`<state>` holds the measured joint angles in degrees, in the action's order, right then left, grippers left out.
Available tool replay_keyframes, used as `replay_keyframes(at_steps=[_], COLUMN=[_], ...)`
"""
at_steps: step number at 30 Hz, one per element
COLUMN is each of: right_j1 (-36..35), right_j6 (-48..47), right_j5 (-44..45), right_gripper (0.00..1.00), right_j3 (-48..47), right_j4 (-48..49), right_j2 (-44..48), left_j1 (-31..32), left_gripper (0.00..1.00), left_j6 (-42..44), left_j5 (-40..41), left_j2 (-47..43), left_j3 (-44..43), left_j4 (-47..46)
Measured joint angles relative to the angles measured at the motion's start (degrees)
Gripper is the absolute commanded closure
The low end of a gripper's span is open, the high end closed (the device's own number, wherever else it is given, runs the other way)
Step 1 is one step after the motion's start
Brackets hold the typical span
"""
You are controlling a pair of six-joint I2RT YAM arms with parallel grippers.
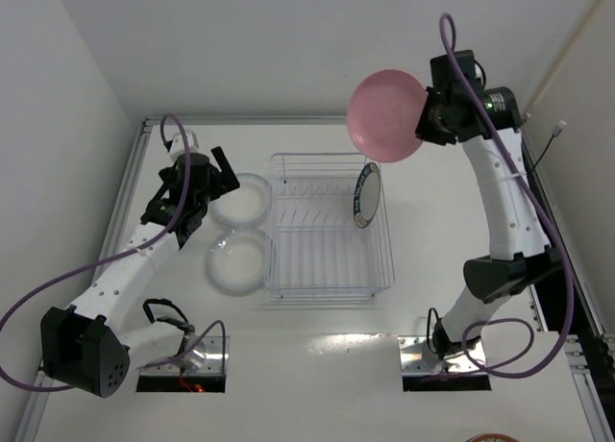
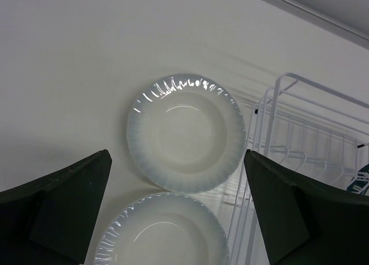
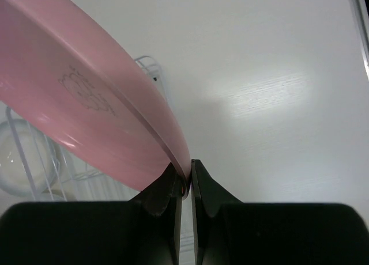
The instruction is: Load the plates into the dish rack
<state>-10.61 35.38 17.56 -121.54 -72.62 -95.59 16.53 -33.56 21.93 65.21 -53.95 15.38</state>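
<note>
So, dish rack point(image 1: 277, 233): patterned plate point(image 1: 366, 195) stands upright in its right-hand slots.
Pink plate point(image 1: 387, 115): in the air above the rack's far right corner, rim pinched by the right gripper point(image 3: 184, 180).
Translucent plates point(image 1: 240, 198): two, lying flat just left of the rack.
Left gripper point(image 2: 177, 155): fingers wide, empty, over them.
Risk: we judge the thin rim pinch could slip (or the pink plate could knock the patterned one).
Visible: we can clearly make out the rack's prongs.

The pink plate point(image 1: 387, 115) is faintly printed, the whitish plates point(image 1: 240, 199) point(image 1: 240, 261) translucent, the white plate point(image 1: 366, 195) rimmed in dark blue-green pattern
</note>
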Motion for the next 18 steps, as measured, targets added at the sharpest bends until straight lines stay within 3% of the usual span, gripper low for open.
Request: replay_keyframes(at_steps=[4,18], right_j1=[-4.7,-9.9], right_j6=[-0.7,-1.2], right_j5=[2.3,5.1], right_gripper=[1.0,1.0], right_j3=[-2.6,1.7], right_j4=[-1.8,-5.6], right_j2=[-4.2,-7.6], left_j1=[0.0,1.0], left_gripper=[0.0,0.0], left_j6=[-0.4,-1.7], left_j5=[2.7,5.1], left_j2=[-0.1,-3.7], left_j3=[0.0,1.7], left_j4=[2.0,5.0])
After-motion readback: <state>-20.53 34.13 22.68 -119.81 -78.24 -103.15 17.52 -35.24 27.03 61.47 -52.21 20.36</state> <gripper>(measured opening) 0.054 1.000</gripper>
